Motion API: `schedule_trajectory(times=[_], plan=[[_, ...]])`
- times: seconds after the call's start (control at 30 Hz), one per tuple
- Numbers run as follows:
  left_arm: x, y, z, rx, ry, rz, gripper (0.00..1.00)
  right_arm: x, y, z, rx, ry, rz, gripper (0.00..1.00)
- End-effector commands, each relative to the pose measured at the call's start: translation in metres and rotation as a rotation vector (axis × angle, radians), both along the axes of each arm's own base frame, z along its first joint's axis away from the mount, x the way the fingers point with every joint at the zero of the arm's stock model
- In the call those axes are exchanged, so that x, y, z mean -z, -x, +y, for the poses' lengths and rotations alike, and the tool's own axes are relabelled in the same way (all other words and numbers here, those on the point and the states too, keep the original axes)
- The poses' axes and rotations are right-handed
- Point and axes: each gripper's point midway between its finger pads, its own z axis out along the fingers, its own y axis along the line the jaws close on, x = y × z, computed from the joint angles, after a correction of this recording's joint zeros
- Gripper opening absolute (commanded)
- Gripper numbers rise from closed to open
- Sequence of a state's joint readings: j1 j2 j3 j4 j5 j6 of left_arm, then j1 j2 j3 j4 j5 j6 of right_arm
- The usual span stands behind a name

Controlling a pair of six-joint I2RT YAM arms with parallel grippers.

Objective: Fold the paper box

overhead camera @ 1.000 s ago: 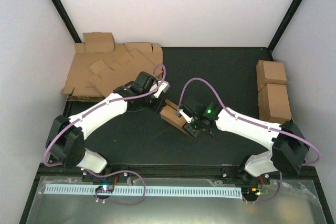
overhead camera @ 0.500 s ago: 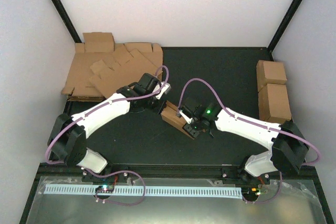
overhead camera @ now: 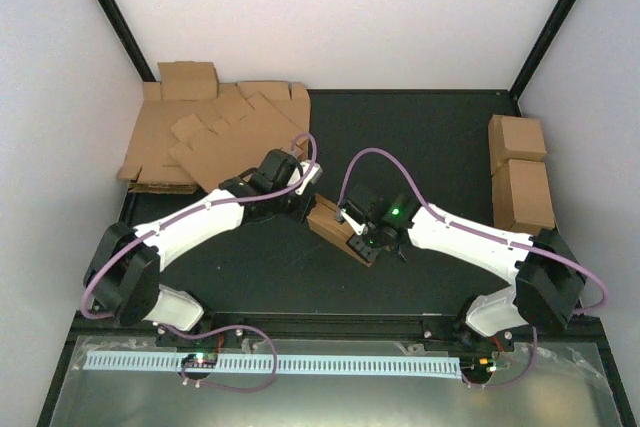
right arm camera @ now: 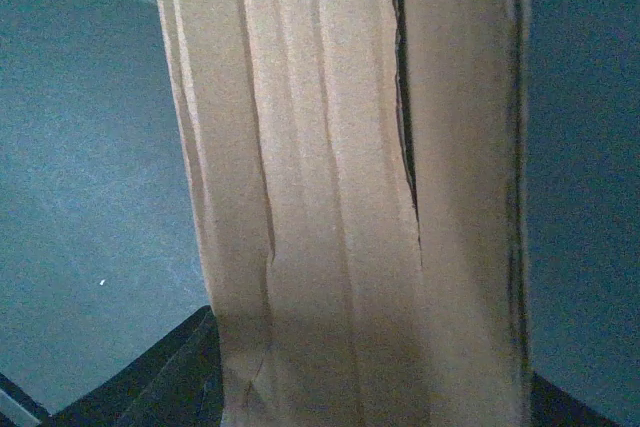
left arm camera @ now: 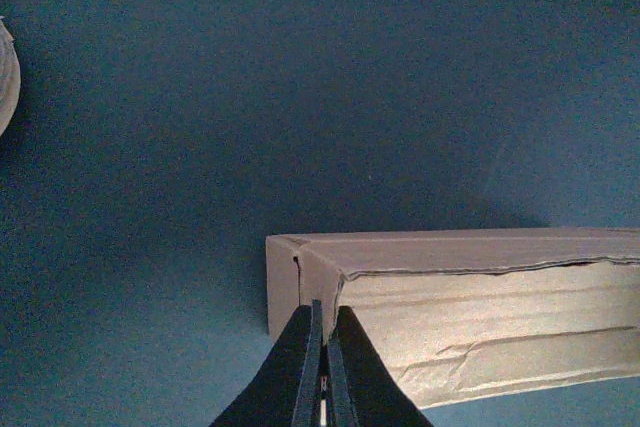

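Observation:
The paper box is a small long brown cardboard box lying slantwise on the black mat mid-table. My right gripper holds its near-right part. In the right wrist view the box fills the space between the dark fingers, and a seam gapes along its top. My left gripper is shut and its tips meet the box's left end. In the left wrist view its closed fingertips touch the corner of the end flap of the box.
A heap of flat cardboard sheets lies at the back left. Two folded cardboard cuboids stand along the right edge. Purple cables arc over both wrists. A metal tray runs along the near edge.
The left arm has kept its shut gripper at the box's left end. The right gripper has tightened a little on the box, which has hardly moved.

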State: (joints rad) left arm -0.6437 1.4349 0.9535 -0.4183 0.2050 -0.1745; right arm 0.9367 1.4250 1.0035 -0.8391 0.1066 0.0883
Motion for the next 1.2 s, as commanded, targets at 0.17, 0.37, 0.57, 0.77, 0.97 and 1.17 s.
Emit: schedule_trajectory(times=[0.17,0.37,0.57,0.77,0.97,1.17], plan=[[0.025,0.016,0.014,-0.011,-0.064,0.035,0.02,-0.016,-0.019,0.005,0.045,-0.015,-0.092,0.61],[0.030,0.019,0.013,-0.007,-0.081,0.017,0.01,-0.027,-0.022,-0.002,0.071,-0.019,-0.131,0.72],[0.031,0.022,0.013,-0.018,-0.119,-0.017,0.02,-0.036,-0.023,-0.010,0.102,-0.029,-0.161,0.75],[0.030,0.025,0.018,-0.076,-0.122,-0.020,0.02,-0.048,-0.013,-0.009,0.138,-0.134,-0.126,0.78],[0.031,0.030,0.017,-0.134,-0.120,-0.015,0.02,-0.058,-0.010,-0.027,0.277,-0.183,-0.096,0.73],[0.031,0.034,0.019,-0.197,-0.124,-0.006,0.02,-0.058,-0.006,-0.046,0.428,-0.216,-0.096,0.54]])
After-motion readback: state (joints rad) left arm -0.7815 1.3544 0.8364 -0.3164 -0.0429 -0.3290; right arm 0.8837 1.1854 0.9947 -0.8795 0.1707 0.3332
